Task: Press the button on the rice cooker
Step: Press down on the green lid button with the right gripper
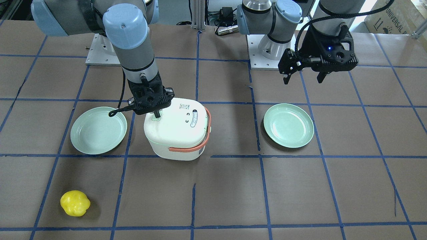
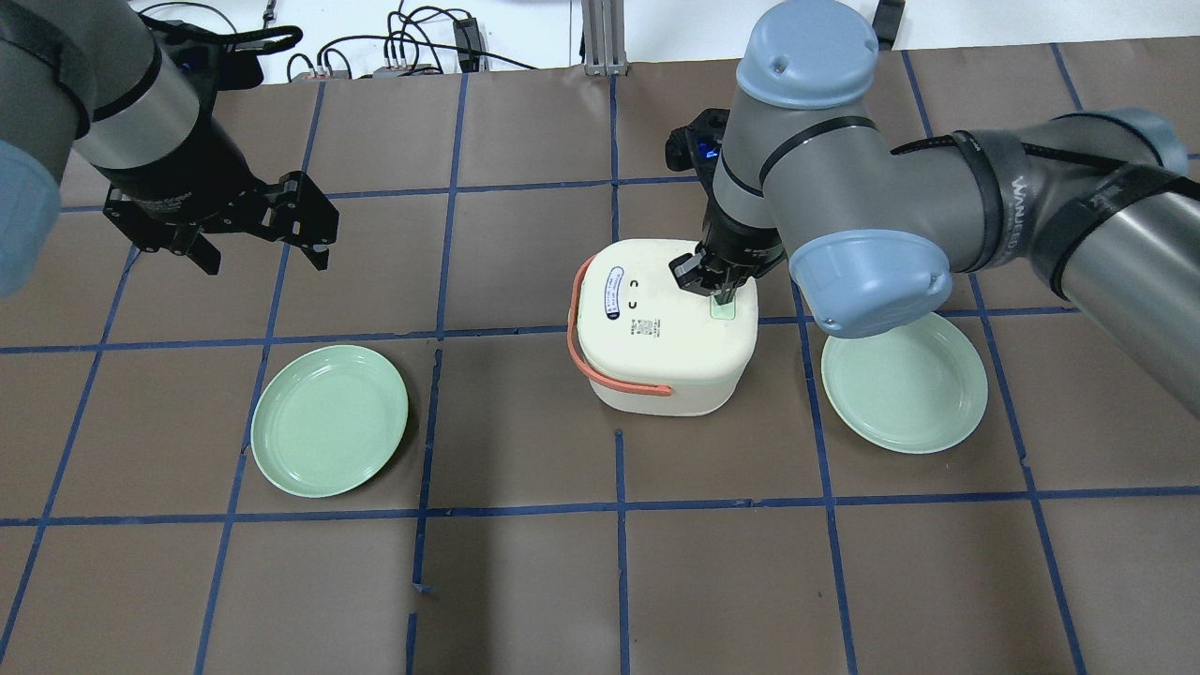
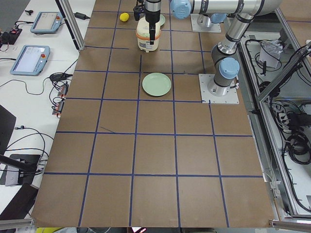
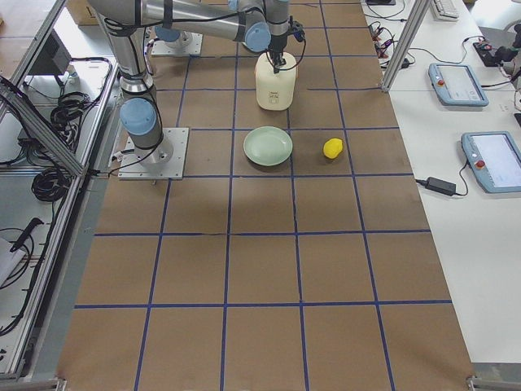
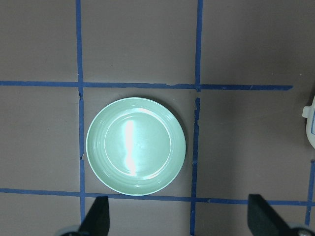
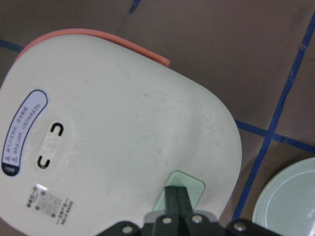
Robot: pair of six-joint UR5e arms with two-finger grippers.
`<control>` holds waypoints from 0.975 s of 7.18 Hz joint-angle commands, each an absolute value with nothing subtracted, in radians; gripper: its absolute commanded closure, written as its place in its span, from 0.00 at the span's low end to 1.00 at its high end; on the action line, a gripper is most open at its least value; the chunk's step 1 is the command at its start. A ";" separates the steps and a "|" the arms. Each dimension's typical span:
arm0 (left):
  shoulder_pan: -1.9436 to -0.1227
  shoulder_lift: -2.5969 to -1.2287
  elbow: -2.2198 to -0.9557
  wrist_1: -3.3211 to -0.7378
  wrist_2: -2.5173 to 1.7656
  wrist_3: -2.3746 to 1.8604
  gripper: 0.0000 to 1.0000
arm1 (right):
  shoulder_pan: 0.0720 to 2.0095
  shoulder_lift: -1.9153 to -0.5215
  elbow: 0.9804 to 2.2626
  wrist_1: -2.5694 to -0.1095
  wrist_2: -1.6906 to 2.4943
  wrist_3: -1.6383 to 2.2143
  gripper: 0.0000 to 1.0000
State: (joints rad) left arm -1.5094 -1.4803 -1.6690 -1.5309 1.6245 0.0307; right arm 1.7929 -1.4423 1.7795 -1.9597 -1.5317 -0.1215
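A white rice cooker (image 1: 176, 130) (image 2: 656, 328) (image 6: 108, 147) with an orange handle stands mid-table. Its pale green button (image 2: 724, 307) (image 6: 179, 191) (image 1: 155, 117) sits on the lid's edge. My right gripper (image 6: 176, 196) (image 2: 720, 292) (image 1: 156, 113) is shut, its fingertips together and resting on the button. My left gripper (image 2: 258, 258) (image 1: 302, 78) is open and empty, hovering high above a green plate (image 5: 136, 146) (image 2: 330, 432), well away from the cooker.
A second green plate (image 2: 905, 382) (image 1: 98, 130) (image 6: 290, 206) lies beside the cooker under my right arm. A yellow pepper-like toy (image 1: 75, 203) (image 4: 333, 147) lies near the operators' edge. Brown paper with blue tape lines covers the table.
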 commanded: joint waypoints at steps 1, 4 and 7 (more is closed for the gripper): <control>-1.509 -1.480 -1.669 -1.531 1.624 0.031 0.00 | 1.795 -1.434 1.782 -1.962 -1.531 -0.123 0.94; -1.509 -1.480 -1.669 -1.531 1.624 0.031 0.00 | 1.795 -1.425 1.792 -1.976 -1.529 -0.124 0.94; -1.509 -1.480 -1.669 -1.531 1.624 0.031 0.00 | 1.793 -1.453 1.749 -1.941 -1.534 -0.123 0.89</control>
State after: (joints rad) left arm -1.5095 -1.4803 -1.6690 -1.5309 1.6245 0.0307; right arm 1.7942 -1.4382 1.7671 -1.9610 -1.5320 -0.1240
